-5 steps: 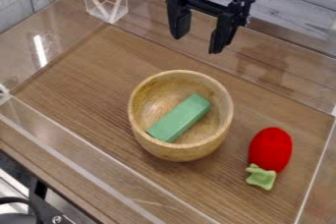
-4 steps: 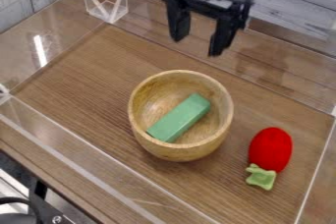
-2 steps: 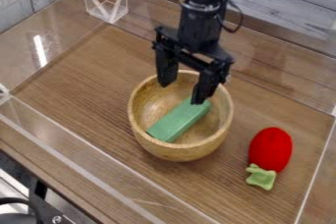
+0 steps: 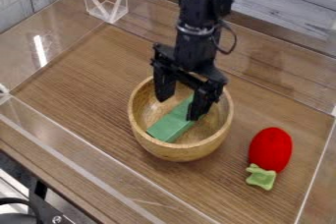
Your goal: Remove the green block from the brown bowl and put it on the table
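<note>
A: The green block (image 4: 175, 122) lies slantwise on the floor of the brown bowl (image 4: 147, 141), which sits near the middle of the desk (image 4: 79, 81). The hand (image 4: 186, 98) hangs point-down over the bowl with its fingers (image 4: 160, 81) spread wide and nothing between them; one tip is above the block's upper end, the other over the bowl's open floor to the block's left.

B: So the rim is the first worry?

A: Probably not. If the hand drops as it stands, that other finger should land inside rather than on the thick rim, where it could make the bowl tip or skid across the desk.

B: And the block itself?

A: It is a narrow bar lying at an angle. Should the fingers close along its length instead of across it, they could push it up the bowl's wall or squeeze it out sideways. It cannot be told whether the fingers are lined up square to it.

B: Anything nearby to hit?

A: The red toy (image 4: 270, 147) sits apart from the bowl toward the desk's right edge. A sliding bowl might bump it, and setting the block down there would crowd it; the bare desk toward the left edge looks safer.
</note>
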Available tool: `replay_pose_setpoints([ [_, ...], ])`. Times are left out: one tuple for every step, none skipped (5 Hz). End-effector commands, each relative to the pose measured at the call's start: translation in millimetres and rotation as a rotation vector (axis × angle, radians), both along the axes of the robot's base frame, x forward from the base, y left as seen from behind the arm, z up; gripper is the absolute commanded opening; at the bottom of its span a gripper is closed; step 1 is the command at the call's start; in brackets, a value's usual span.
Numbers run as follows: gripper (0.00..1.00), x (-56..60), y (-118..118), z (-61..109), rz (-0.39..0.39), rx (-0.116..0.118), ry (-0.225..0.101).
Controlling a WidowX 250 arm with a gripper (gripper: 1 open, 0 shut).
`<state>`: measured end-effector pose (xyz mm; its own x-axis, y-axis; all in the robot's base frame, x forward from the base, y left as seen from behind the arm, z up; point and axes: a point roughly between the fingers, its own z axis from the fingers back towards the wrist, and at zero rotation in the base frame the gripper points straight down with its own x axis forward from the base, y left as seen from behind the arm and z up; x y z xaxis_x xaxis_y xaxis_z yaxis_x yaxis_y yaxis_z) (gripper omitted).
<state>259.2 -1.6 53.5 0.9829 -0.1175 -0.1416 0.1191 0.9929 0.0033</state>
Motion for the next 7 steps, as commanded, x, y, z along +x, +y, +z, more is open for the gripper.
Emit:
replay_pose_setpoints([
  [1.0, 4.2, 0.8, -2.3, -0.012, 0.004, -0.033],
  [1.0, 5.2, 1.8, -9.0, -0.012, 0.006, -0.031],
  [1.0, 6.1, 3.3, -12.7, -0.008, 0.006, -0.033],
  [0.0, 7.1, 4.6, -15.7, -0.003, 0.006, -0.035],
  [0.0, 6.2, 4.6, -8.5, 0.004, 0.002, -0.052],
  [0.0, 4.8, 4.1, 0.8, 0.012, -0.002, -0.073],
  [0.0, 3.6, 3.7, 9.0, 0.016, -0.005, -0.09],
])
